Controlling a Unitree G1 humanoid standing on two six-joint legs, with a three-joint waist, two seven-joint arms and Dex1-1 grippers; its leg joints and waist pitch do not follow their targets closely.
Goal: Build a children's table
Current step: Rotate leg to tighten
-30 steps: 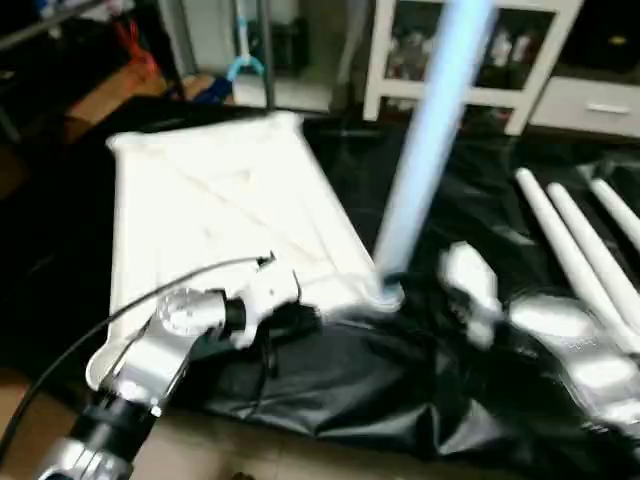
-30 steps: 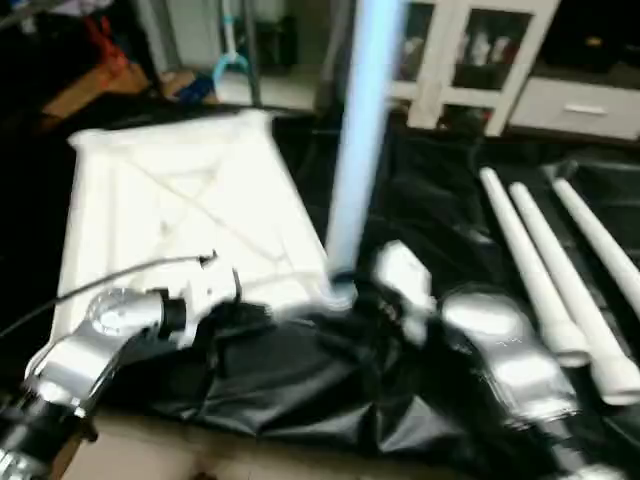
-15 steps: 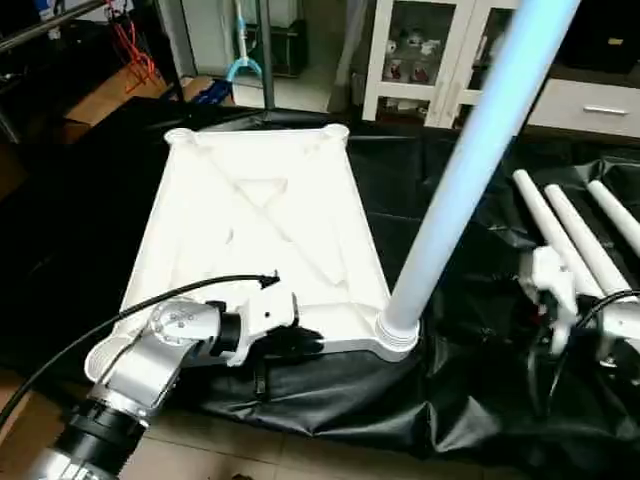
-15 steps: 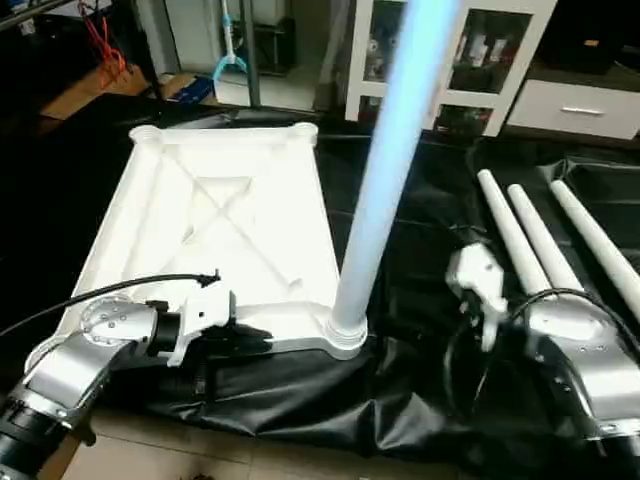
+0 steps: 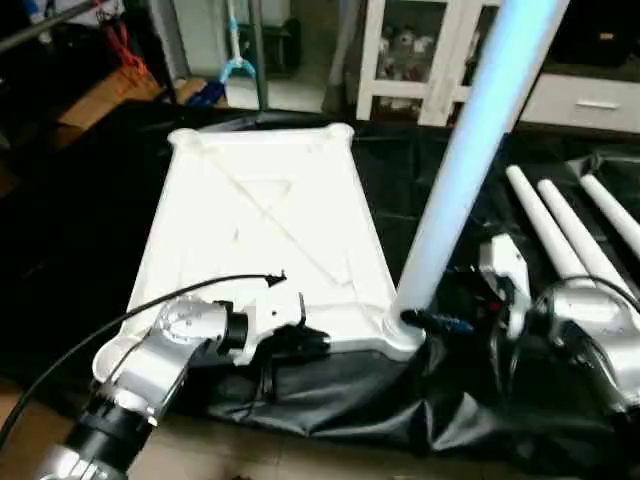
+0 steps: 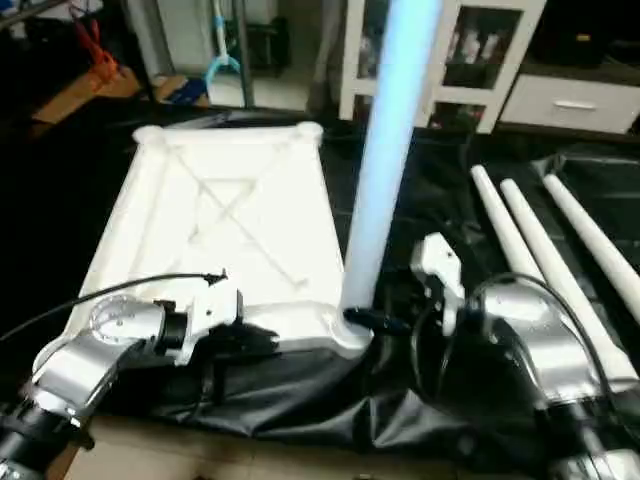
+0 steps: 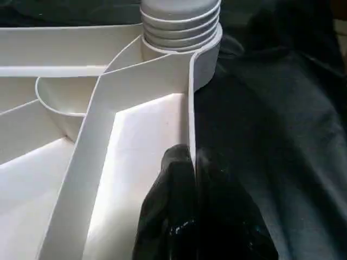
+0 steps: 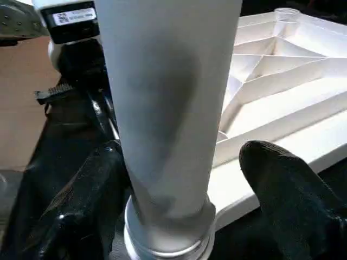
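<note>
The children's table top lies upside down on a black sheet, its X ribs facing up. One long white leg stands upright in the near right corner socket. My left gripper is shut on the top's near rim, and the thin rim wall runs between its black fingers. At the foot of the upright leg my right gripper stands open. Its fingers stand on either side of the leg, and a gap shows on one side.
Three spare white legs lie side by side on the black sheet at the right. A white glass-door cabinet stands behind. Bare floor shows past the sheet's near edge.
The head camera has shifted. My right gripper has come in from the right to the foot of the upright leg. The left gripper stays on the rim.
</note>
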